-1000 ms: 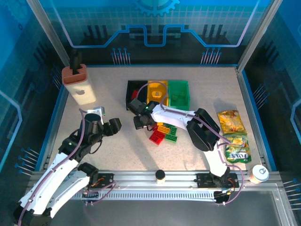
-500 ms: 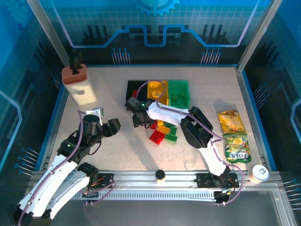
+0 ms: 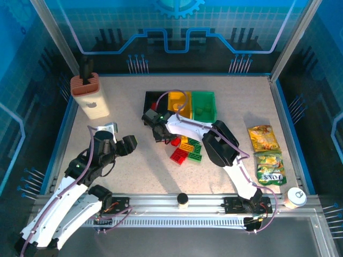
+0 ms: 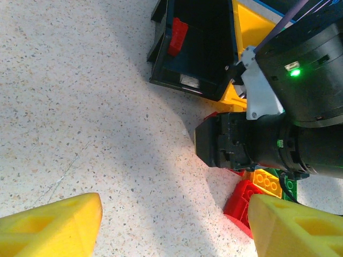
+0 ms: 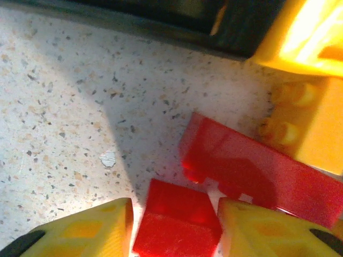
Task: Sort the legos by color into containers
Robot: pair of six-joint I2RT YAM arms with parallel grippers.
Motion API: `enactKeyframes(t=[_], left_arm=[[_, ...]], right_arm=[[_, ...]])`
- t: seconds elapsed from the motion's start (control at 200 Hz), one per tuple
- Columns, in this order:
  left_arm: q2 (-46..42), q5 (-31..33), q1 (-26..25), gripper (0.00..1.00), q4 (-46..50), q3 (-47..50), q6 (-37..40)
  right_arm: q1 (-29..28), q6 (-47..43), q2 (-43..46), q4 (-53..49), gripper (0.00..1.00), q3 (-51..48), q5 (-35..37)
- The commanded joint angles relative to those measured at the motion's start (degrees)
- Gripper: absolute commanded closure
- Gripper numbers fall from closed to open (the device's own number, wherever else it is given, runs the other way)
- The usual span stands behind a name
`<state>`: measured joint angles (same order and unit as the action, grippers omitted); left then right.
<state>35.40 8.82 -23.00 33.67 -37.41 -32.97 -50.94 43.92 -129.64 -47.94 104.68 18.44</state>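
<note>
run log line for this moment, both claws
left claw: open, empty | right claw: closing on red lego near black bin | loose legos on table

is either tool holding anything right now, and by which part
The right tool is closing on a small red brick from two opposite sides but does not hold it yet. The left tool is open and holds nothing.
</note>
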Motion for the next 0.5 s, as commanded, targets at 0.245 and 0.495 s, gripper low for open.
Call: enactKeyframes(t=[0.245,0.495], left_arm=[[-0.5,1.0,-0.1,0.28,1.0,-1.6,-0.2],[-1.4,0.9,-0.2,0.28,1.6,-1.6,0.2]], right_arm=[[-2.3,-1.9,-0.1,-2.2,0.72,1.0,-0.7],[-2.5,-8.0,4.3,-3.0,0.72,7.7,0.7]])
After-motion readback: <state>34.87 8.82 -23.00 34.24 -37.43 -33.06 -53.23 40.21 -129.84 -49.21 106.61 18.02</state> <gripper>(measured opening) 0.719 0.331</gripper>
